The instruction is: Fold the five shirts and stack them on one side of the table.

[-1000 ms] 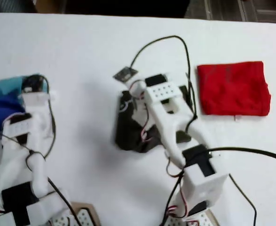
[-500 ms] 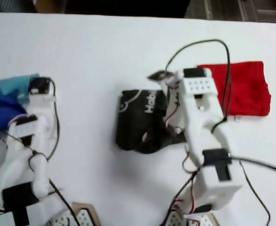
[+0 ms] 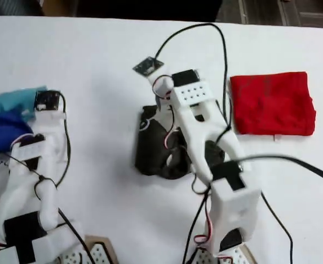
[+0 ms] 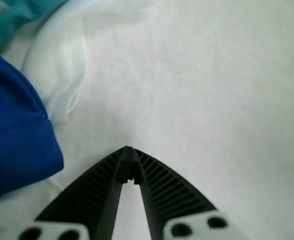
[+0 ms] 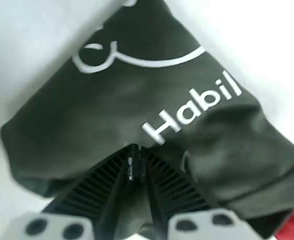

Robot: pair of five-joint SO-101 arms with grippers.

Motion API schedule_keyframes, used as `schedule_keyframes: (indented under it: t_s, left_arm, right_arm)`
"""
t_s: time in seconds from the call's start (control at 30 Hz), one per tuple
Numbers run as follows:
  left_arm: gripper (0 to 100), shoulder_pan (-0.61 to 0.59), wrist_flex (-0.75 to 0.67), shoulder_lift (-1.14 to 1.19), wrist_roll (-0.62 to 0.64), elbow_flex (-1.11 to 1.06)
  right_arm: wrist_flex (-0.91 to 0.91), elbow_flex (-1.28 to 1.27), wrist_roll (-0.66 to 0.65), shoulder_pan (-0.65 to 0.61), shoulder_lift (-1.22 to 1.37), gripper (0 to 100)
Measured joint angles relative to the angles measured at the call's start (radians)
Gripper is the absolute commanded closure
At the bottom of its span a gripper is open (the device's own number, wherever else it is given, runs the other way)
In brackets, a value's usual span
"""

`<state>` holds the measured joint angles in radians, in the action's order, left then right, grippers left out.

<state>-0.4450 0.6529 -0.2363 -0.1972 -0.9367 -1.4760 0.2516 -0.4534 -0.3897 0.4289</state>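
A black shirt (image 3: 150,149) with white print lies roughly folded at the table's middle. My right arm (image 3: 197,118) stretches over it. In the right wrist view my right gripper (image 5: 135,167) is shut, its tips just above the black shirt (image 5: 136,95), with no cloth visibly pinched. A folded red shirt (image 3: 271,104) lies to the right. At the left edge a blue shirt (image 3: 0,132) and a teal shirt (image 3: 12,102) are heaped. My left gripper (image 4: 129,156) is shut over bare table beside the blue shirt (image 4: 11,135), a white shirt (image 4: 61,65) and the teal shirt (image 4: 16,15).
The white table (image 3: 95,55) has free room along its far side and between the two arms. Black cables (image 3: 222,49) loop above the right arm and trail off to the right (image 3: 293,162). The arm bases stand at the near edge.
My right arm swung right toward the red shirt, uncovering the black shirt, then came back left over it. The left arm shifted only slightly.
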Motion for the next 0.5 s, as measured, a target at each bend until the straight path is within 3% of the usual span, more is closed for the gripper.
schedule_keyframes:
  t_s: [0.5]
  left_arm:
    - [97,0.000,0.000,0.000,0.000,0.000]
  right_arm:
    - [-0.115,0.120,0.000,0.038,0.178,97.8]
